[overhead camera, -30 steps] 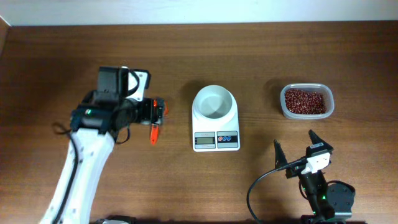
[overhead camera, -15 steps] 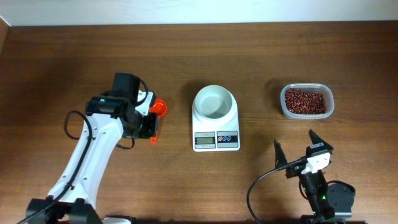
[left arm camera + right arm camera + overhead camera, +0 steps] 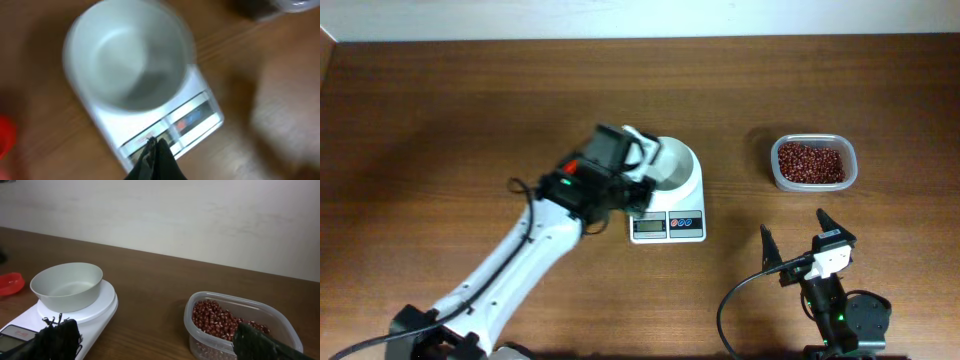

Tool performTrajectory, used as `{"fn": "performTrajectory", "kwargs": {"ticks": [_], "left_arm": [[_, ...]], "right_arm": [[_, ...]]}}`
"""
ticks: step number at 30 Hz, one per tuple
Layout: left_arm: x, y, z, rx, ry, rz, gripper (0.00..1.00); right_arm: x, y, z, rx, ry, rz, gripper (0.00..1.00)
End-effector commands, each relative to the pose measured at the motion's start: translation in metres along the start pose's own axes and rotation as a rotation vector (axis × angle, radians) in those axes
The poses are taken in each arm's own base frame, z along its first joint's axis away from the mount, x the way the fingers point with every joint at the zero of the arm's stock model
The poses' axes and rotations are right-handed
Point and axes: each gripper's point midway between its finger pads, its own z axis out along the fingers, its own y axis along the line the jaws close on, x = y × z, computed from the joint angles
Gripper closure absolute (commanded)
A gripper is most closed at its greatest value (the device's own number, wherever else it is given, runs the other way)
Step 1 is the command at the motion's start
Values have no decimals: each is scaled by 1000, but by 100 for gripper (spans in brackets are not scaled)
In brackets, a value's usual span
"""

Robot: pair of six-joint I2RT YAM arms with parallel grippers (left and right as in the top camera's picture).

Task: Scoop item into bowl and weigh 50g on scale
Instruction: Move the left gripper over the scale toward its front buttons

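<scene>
At table centre, the white bowl [image 3: 670, 165] sits on the scale [image 3: 667, 226]. Its hollow is bare in both wrist views, so the weighing is judged not yet begun.

The beans [image 3: 810, 162] fill a clear tub [image 3: 812, 137] well apart at 3 o'clock from the bowl, and the tub's long axis runs 9-to-3.

The left gripper [image 3: 154, 150] hovers over the scale's display, at about 7 o'clock from the bowl. Its fingertips appear pressed together on nothing, though that view is blurred.

The right gripper [image 3: 792, 225], jaws spread wide and empty, stands near the table [image 3: 470, 100] front. The beans lie near it at roughly 12 o'clock, whereas from the left gripper they lie at 3 o'clock, beyond bowl and scale. The right arm is therefore the nearer to the beans.

An orange-red scoop [image 3: 10, 283] lies on the table at 9 o'clock from the bowl, on the left arm's side and held by neither gripper. Any transfer probably begins with picking it up.
</scene>
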Motion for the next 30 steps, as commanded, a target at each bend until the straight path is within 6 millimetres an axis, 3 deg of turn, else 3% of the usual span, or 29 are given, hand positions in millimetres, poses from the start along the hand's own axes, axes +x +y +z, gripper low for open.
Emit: {"fn": "performTrajectory", "kwargs": {"ticks": [1, 4, 6, 10, 11, 15, 23, 30], "left_arm": [[-3, -42, 15, 12, -25, 122, 100], [0, -75, 24, 41, -35, 307, 100], [3, -82, 37, -31, -35, 403, 100], [28, -97, 56, -13, 49, 590, 100], [40, -97, 61, -25, 95, 632, 100], [55, -78, 65, -111, 177, 660, 100], [87, -66, 83, -119, 317, 667, 100], [87, -65, 84, -119, 319, 668, 100]], "right_arm": [[2, 1, 0, 0, 3, 12, 1], [2, 1, 0, 0, 3, 13, 1], [2, 1, 0, 0, 3, 13, 1], [2, 1, 0, 0, 3, 13, 1], [2, 1, 0, 0, 3, 13, 1], [2, 1, 0, 0, 3, 13, 1], [2, 1, 0, 0, 3, 13, 1], [2, 1, 0, 0, 3, 13, 1]]}}
